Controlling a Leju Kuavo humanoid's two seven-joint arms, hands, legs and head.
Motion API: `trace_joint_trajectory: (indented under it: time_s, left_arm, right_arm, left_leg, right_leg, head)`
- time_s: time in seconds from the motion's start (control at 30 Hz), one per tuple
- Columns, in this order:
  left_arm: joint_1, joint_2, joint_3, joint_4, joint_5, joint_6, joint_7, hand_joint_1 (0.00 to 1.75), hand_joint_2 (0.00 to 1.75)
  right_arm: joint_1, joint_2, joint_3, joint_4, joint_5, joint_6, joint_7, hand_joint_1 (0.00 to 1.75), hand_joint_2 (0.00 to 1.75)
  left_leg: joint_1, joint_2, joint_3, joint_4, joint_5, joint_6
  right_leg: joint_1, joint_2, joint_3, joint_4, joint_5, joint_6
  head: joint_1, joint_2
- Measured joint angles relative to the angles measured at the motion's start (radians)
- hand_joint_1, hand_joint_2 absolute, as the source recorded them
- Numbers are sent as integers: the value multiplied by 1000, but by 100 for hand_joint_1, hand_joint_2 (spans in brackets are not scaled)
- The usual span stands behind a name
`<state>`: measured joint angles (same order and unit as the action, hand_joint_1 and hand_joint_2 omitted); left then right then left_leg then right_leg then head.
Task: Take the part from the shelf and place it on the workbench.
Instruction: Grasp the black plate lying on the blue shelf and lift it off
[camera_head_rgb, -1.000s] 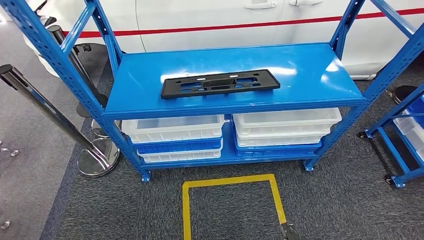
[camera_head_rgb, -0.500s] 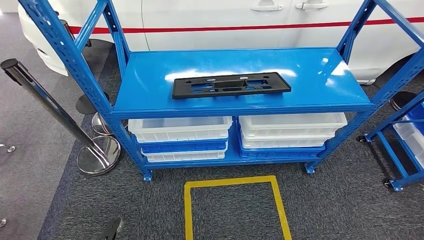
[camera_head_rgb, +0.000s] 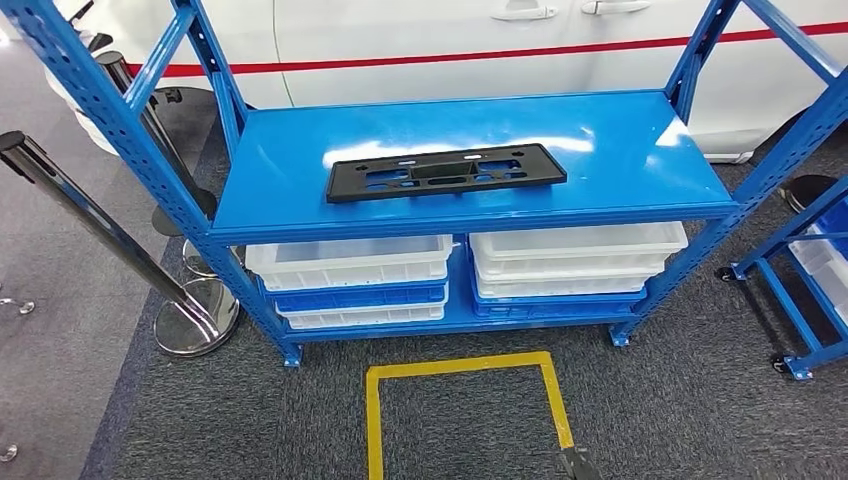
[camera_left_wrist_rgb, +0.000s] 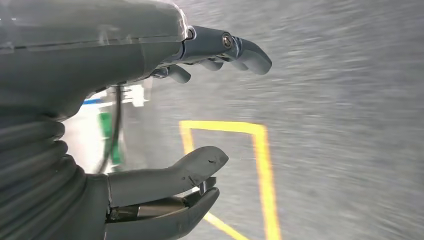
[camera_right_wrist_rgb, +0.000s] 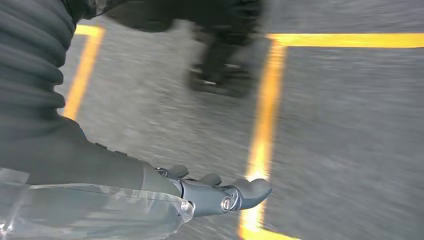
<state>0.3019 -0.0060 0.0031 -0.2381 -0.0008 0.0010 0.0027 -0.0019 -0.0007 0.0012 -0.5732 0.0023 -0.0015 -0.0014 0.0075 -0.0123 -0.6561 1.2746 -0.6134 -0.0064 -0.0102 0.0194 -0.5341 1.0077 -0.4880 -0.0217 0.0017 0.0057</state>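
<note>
1. The task looks barely begun: the black part (camera_head_rgb: 446, 172) lies flat on the top board of the blue shelf (camera_head_rgb: 640, 150), with nothing touching it. By my judgement, the reach, the grasp, the lift and the carry to the worktop are all left to do.
2. The part sits lengthwise near the front edge of that board, roughly midway between its left and right ends and a little toward the left.
3. The left hand (camera_left_wrist_rgb: 200, 115) hangs low over the grey carpet beside the yellow floor marking (camera_left_wrist_rgb: 262, 165). Its fingers (camera_left_wrist_rgb: 240, 47) are spread away from the thumb (camera_left_wrist_rgb: 190, 167) and it holds nothing.
4. The right hand (camera_right_wrist_rgb: 220, 192) also hangs over the carpet, close to a yellow line. Its fingers are stretched out with nothing seen in them, though the thumb is out of sight.
5. Both hands are well apart from the part, down by the floor, while it rests up on the shelf ahead.
6. White and blue bins (camera_head_rgb: 350, 262) are stacked on the lower board beneath the part.
</note>
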Motion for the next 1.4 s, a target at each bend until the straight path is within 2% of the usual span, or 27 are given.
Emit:
trace_joint_trajectory:
  time_s: [0.03, 0.1, 0.13, 0.17, 0.27, 0.3, 0.37, 0.43, 0.47, 0.5, 0.53, 0.6, 0.63, 0.67, 0.77, 0.83, 0.87, 0.93, 0.97, 1.0, 1.03, 1.1, 1.17, 1.2, 1.3, 1.33, 1.4]
  left_arm:
    - [2, 1, 0, 6, 0, 0, 0, 0, 175]
    - [-20, 2, 0, -5, 0, 0, -2, 0, 175]
    - [-41, 2, 0, -20, 0, 0, -2, 0, 175]
    - [-65, 2, 0, -42, 0, 0, -3, 0, 175]
    - [-148, 1, 0, -132, 0, 0, -5, 0, 175]
    - [-176, 1, 0, -165, 0, 0, -6, 0, 175]
    - [-229, 0, 0, -233, 0, 0, -6, 0, 175]
    - [-270, 0, 6, -284, -6, 0, -9, 0, 175]
    - [-285, 0, 14, -298, -14, 0, -11, 0, 175]
    - [-295, 0, 27, -305, -26, 0, -13, 0, 175]
    - [-303, -1, 44, -307, -41, 1, -16, 0, 175]
    - [-310, -6, 77, -309, -76, 3, -21, 0, 175]
    - [-311, -8, 93, -310, -93, 5, -25, 0, 175]
    - [-313, -10, 109, -310, -111, 6, -29, 0, 175]
    - [-318, -18, 162, -310, -166, 13, -43, 0, 175]
    - [-319, -24, 200, -309, -202, 16, -53, 0, 175]
    - [-320, -26, 219, -308, -220, 17, -57, 0, 175]
    - [-322, -32, 258, -303, -256, 20, -66, 0, 175]
    - [-322, -34, 278, -299, -274, 21, -71, 0, 175]
    - [-321, -37, 297, -295, -292, 23, -75, 0, 175]
    - [-321, -40, 315, -291, -310, 25, -80, 0, 175]
    - [-323, -46, 354, -283, -346, 29, -89, 0, 175]
    - [-328, -53, 394, -273, -382, 32, -100, 0, 175]
    - [-330, -56, 415, -267, -400, 34, -104, 0, 175]
    - [-331, -69, 475, -249, -456, 39, -118, 0, 175]
    - [-332, -74, 495, -243, -475, 41, -123, 0, 175]
    - [-335, -83, 534, -232, -511, 44, -133, 0, 175]
  right_arm:
    - [-1, 0, 0, -5, 0, 0, 0, 0, 175]
    - [19, 0, 0, 8, 0, 0, 0, 0, 175]
    - [37, 0, 0, 24, 0, 0, 1, 0, 175]
    - [59, 0, 0, 48, 0, 0, 1, 0, 175]
    - [137, 1, 0, 139, 0, 0, 3, 0, 175]
    - [166, 2, 0, 173, 0, 0, 3, 0, 175]
    - [220, 2, 1, 241, 0, 1, 4, 0, 175]
    - [258, 2, -4, 298, 5, 1, 4, 0, 175]
    - [270, 3, -11, 316, 13, 0, 3, 0, 175]
    - [275, 3, -24, 329, 24, 0, 0, 0, 175]
    - [276, 4, -39, 337, 38, -2, -3, 0, 175]
    - [270, 7, -74, 349, 71, -4, -12, 0, 175]
    - [265, 10, -90, 353, 86, -6, -17, 0, 175]
    - [258, 14, -107, 358, 103, -8, -22, 0, 175]
    - [238, 28, -162, 366, 152, -16, -35, 0, 175]
    - [227, 36, -200, 369, 187, -19, -45, 0, 175]
    - [221, 41, -219, 370, 204, -21, -50, 0, 175]
    - [210, 48, -257, 372, 238, -25, -60, 0, 175]
    - [204, 52, -275, 372, 255, -28, -66, 0, 175]
    - [197, 56, -293, 373, 272, -31, -70, 0, 175]
    - [190, 61, -312, 374, 289, -33, -75, 0, 175]
    - [176, 71, -349, 375, 323, -37, -85, 0, 175]
    - [161, 81, -388, 375, 357, -41, -96, 0, 175]
    - [153, 85, -407, 375, 375, -43, -101, 0, 175]
    - [131, 97, -466, 375, 427, -53, -116, 0, 175]
    - [124, 101, -485, 375, 445, -55, -121, 0, 175]
    - [110, 107, -524, 375, 479, -58, -131, 0, 175]
  left_leg:
    - [2, 1, 18, -41, 31, 0]
    - [3, 4, 84, -179, 100, 3]
    - [1, 6, 111, -232, 121, 7]
    - [-1, 6, 124, -261, 130, 12]
    - [-5, 3, 126, -273, 134, 29]
    - [-4, 2, 127, -277, 137, 36]
    - [-3, -1, 127, -282, 141, 47]
    - [-7, -1, 125, -282, 140, 52]
    - [-9, 1, 124, -281, 140, 53]
    - [-10, 3, 124, -281, 140, 53]
    - [-10, 7, 125, -280, 139, 52]
    - [-11, 14, 127, -277, 136, 49]
    - [-13, 15, 126, -274, 134, 45]
    - [-14, 15, 125, -271, 132, 41]
    - [-13, 12, 123, -265, 128, 28]
    - [-10, 12, 109, -232, 103, 17]
    - [-8, 12, 89, -187, 74, 12]
    - [-4, 12, 29, -58, 9, 3]
    - [-2, 12, 4, -5, -9, 0]
    - [0, 12, -7, 17, -6, -2]
    - [1, 12, 1, -1, 15, -2]
    - [2, 13, 58, -126, 85, 2]
    - [-1, 13, 107, -235, 122, 10]
    - [-4, 13, 115, -257, 124, 14]
    - [-5, 12, 117, -268, 131, 32]
    - [-3, 12, 118, -273, 135, 39]
    - [-3, 13, 120, -278, 139, 49]
  right_leg:
    - [-1, 1, 2, 0, -1, 1]
    - [0, -3, 6, 0, -6, 8]
    - [0, -6, 7, 0, -8, 13]
    - [1, -10, 6, 0, -10, 17]
    - [-1, -14, 9, 2, -12, 32]
    - [-2, -14, 5, 15, -22, 36]
    - [-3, -14, -31, 96, -74, 40]
    - [-3, -14, -97, 225, -137, 41]
    - [-3, -14, -121, 270, -149, 41]
    - [-3, -14, -130, 282, -142, 41]
    - [-3, -14, -119, 255, -116, 40]
    - [-3, -14, -56, 124, -47, 35]
    - [-1, -14, -28, 65, -24, 32]
    - [0, -15, -11, 28, -14, 29]
    - [3, -21, -5, 12, -11, 17]
    - [1, -24, -3, 6, -5, 5]
    - [0, -25, -3, 3, -3, 0]
    - [1, -26, -5, 4, -3, -4]
    - [2, -26, -6, 5, -3, -5]
    - [2, -26, -6, 6, -4, -5]
    - [2, -26, -5, 7, -5, -4]
    - [2, -26, -2, 10, -8, -1]
    - [5, -26, -1, 13, -12, 6]
    - [5, -26, -2, 13, -13, 11]
    - [4, -25, -4, 16, -17, 28]
    - [3, -24, -12, 33, -31, 33]
    - [2, -22, -53, 125, -87, 37]
  head:
    - [0, 0]
    - [0, 0]
    - [0, 0]
    - [0, 0]
    - [0, 0]
    - [1, 0]
    - [1, 0]
    - [1, 0]
    - [1, 0]
    - [1, 0]
    - [1, 0]
    - [1, 0]
    - [0, 0]
    - [0, 0]
    - [0, 0]
    - [0, 0]
    - [0, 0]
    - [0, 0]
    - [0, 0]
    - [0, 0]
    - [0, 0]
    - [0, 0]
    - [0, 0]
    - [0, 0]
    - [0, 0]
    - [0, 0]
    - [0, 0]
